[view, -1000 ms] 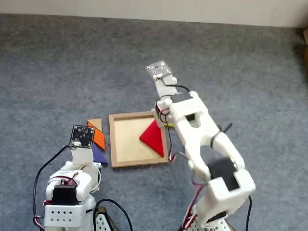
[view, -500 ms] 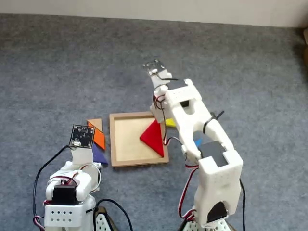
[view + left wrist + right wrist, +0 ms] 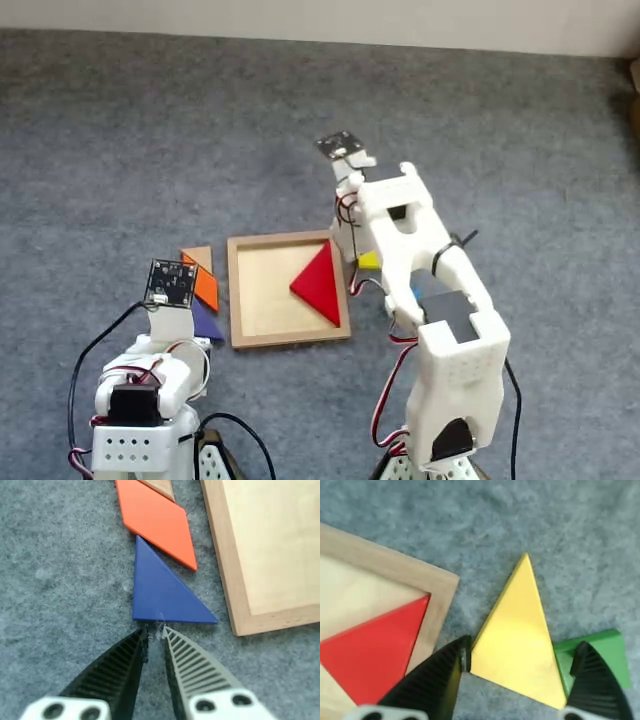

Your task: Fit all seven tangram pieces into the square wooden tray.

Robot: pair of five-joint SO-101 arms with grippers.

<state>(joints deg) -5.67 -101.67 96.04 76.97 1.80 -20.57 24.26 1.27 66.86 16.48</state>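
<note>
The square wooden tray [image 3: 238, 292] holds a red triangle [image 3: 320, 284] against its right wall. In the right wrist view my right gripper [image 3: 520, 666] is open, its fingers on either side of the wide end of a yellow triangle [image 3: 519, 632] lying on the carpet just outside the tray rim [image 3: 395, 566]. A green piece [image 3: 601, 651] lies against the yellow one. My left gripper [image 3: 155, 631] is nearly shut and empty, with its tips at the edge of a blue triangle [image 3: 161, 592]. An orange parallelogram [image 3: 157, 520] lies beyond the triangle.
A tan wooden triangle [image 3: 198, 257] lies beside the orange piece [image 3: 205, 288], left of the tray. A small blue piece [image 3: 414, 295] peeks out under the right arm [image 3: 400, 230]. Grey carpet stretches open on all sides.
The right arm has swung from above the tray's right rim out to the right, and now hangs over the yellow triangle. The left arm has stayed still.
</note>
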